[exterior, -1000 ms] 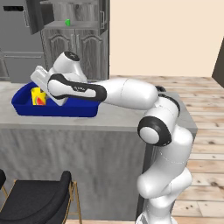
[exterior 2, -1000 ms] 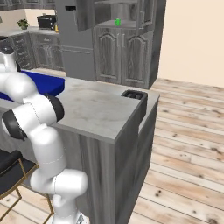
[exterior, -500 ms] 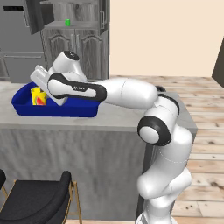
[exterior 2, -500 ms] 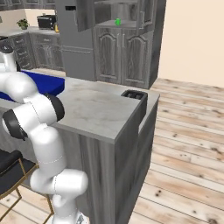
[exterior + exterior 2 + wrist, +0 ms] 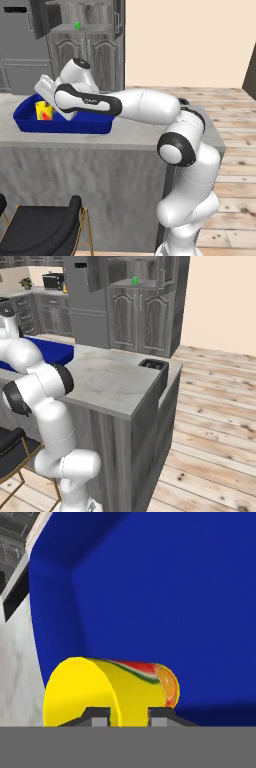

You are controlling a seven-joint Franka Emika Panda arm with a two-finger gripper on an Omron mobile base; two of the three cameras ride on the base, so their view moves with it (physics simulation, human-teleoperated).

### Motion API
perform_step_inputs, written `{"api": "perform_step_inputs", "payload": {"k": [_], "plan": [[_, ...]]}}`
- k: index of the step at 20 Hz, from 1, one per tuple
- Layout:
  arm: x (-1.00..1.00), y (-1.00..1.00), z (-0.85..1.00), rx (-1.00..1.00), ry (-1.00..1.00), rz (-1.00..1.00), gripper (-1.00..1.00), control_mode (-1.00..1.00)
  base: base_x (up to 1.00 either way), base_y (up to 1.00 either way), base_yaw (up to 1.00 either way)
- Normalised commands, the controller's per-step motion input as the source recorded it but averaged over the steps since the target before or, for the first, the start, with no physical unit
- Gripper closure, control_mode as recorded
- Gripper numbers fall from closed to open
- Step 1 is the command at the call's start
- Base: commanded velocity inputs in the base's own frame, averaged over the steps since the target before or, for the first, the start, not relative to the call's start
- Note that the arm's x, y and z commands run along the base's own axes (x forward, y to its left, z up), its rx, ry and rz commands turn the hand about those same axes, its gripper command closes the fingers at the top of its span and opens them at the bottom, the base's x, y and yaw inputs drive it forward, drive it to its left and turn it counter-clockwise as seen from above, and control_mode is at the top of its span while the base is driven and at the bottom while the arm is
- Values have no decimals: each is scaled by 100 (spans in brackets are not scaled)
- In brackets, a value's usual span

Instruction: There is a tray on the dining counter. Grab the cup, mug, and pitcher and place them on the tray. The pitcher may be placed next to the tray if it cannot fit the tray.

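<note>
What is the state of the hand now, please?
Hand: fingers astride the cup rim inside the tray; gripping or releasing cannot be told.

- Blue tray [image 5: 75, 125] sits on the grey stone counter [image 5: 125, 137], toward its left end.
- Yellow cup [image 5: 43, 111] stands upright inside the tray, left portion, red-orange mark facing the camera.
- White arm [image 5: 145, 105] reaches left across the counter; its hand is over the tray, just beside the cup.
- Green mug [image 5: 77, 25] rests on a shelf in the open upper cabinet behind.
- Black chair [image 5: 42, 235] stands below the counter front.
</note>
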Motion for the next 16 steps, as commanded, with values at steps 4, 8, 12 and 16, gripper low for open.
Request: {"api": "perform_step_inputs", "payload": {"k": [4, 8, 12, 16], "plan": [[0, 0, 0, 0, 0, 0, -100, -100, 0, 0, 0], [0, 0, 0, 0, 0, 0, -100, -100, 0, 0, 0], [0, 0, 0, 0, 0, 0, -100, -100, 0, 0, 0], [0, -5, 2, 0, 0, 1, -100, -100, 0, 0, 0]]}}
